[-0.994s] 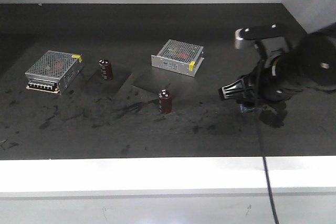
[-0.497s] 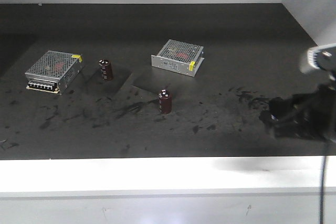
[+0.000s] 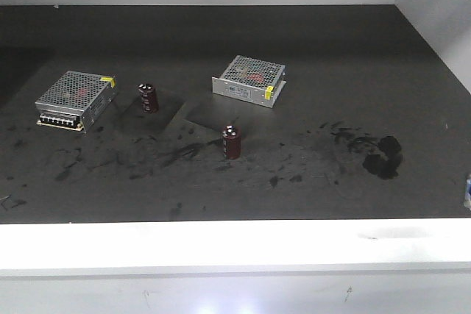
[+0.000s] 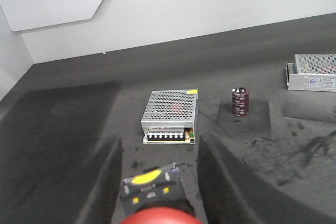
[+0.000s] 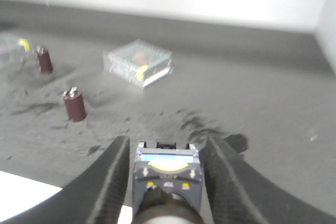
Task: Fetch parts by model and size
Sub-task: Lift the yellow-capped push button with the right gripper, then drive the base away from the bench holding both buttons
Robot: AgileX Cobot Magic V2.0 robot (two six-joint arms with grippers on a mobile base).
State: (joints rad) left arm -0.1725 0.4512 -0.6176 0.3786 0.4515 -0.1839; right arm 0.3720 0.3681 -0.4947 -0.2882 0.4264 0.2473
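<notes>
Slippage is the danger: left gripper (image 4: 160,140) clamps the red-capped switch (image 4: 153,192) left of the middle power supply (image 5: 139,61), right gripper (image 5: 168,140) clamps the second switch (image 5: 167,174) right of it; a jolt could drop either.

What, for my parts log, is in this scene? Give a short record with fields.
left gripper: shut on red switch
right gripper: shut on second switch, cap colour unclear
supply A: capacitor A upright beside it
supply B: capacitor B upright, nearer the front edge
table: dark, smudged
</notes>
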